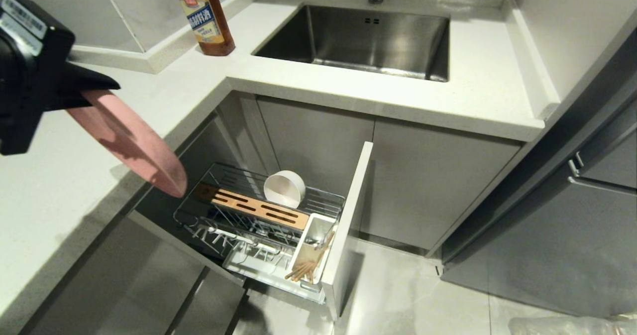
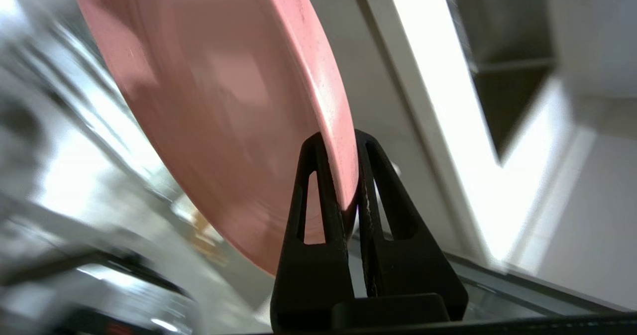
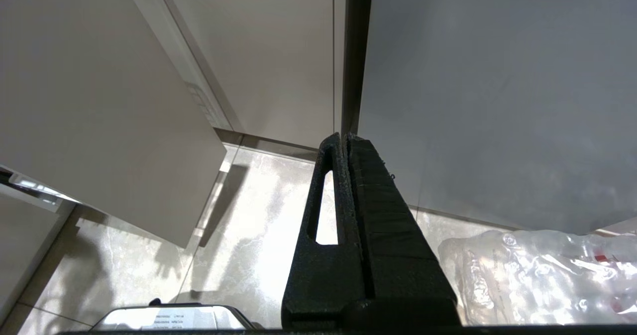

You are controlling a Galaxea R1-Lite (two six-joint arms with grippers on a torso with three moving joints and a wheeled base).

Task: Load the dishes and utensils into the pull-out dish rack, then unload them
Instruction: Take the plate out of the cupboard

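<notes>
White surface [image 1: 348,91] with sink [image 1: 368,36], sauce bottle [image 1: 204,14] standing at the back corner, clear of the work. Below, pull-out dish rack [image 1: 318,205] drawn fully out, presumably so slots lie open from above. Pink oval plate [image 1: 134,143] up in the air over the surface's edge, above and left of the rack, carried on edge and tilted, likely to suit a wire slot. Left end effector [image 2: 348,175] closed onto the plate's rim, thin edge pinched between both fingers. Cream bowl [image 1: 284,189] propped on its side against the wires behind the wooden block [image 1: 259,209]. Chopsticks [image 1: 308,264] standing in the white utensil cup [image 1: 313,245]. Spoon not made out. Right end effector [image 3: 346,146] parked low near the floor, fingers together, empty.
</notes>
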